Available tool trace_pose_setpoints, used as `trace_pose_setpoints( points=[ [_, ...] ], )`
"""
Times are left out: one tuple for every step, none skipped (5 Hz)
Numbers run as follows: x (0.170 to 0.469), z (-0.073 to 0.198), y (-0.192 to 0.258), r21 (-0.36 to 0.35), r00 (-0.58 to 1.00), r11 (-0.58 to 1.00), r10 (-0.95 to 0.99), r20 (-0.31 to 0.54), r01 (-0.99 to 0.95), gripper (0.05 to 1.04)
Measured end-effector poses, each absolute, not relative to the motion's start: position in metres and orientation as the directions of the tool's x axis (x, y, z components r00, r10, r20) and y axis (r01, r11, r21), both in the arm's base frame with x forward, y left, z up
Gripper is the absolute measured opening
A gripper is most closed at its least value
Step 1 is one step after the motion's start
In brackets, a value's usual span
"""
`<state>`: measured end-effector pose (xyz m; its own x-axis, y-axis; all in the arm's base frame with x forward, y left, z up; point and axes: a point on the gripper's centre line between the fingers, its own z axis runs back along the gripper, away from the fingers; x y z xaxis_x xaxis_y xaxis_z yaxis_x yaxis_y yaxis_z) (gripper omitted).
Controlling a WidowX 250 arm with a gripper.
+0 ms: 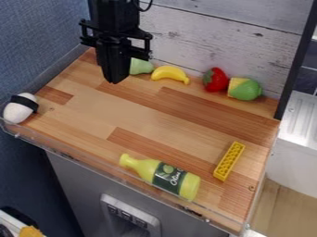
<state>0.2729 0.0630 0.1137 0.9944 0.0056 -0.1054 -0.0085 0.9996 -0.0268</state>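
We see the gripper (114, 81) hanging over the rear L part of the wood top (93, 99), pointing down, w/ nothing visible in its hold; how far open it is, we can't tell from this side. Progress, by our read: no item is lifted, all lie on the top, & we can't say if handling is at its start or its end. Nearest the gripper is a pale green toy (141, 66), by the back wall (186, 34), smooth & rounded, partly hidden behind the gripper; contact btwn the 2 we can't confirm. Just R of it we spot a curved yellow banana (169, 73), then a red strawberry (215, 80) beside a green-&-yellow toy (246, 89). Up front: a lime-green bottle (148, 170) w/ dark label, on its side, & a studded yellow brick (229, 161). Far L: a white toy (18, 112) w/ black band.
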Motion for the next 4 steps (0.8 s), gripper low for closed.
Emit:
trace_pose_setpoints(
  points=[
    [0.286, 0.110, 0.044, -0.034, 0.988, 0.994, -0.103, -0.114, 0.099, 0.062],
    [0.316, 0.114, 0.004, -0.037, 0.949, 0.955, -0.297, -0.104, 0.295, 0.064],
    [0.339, 0.115, -0.036, -0.052, 0.862, 0.868, -0.497, -0.102, 0.494, 0.068],
    [0.354, 0.114, -0.072, -0.064, 0.744, 0.749, -0.662, -0.094, 0.659, 0.068]
  ],
)
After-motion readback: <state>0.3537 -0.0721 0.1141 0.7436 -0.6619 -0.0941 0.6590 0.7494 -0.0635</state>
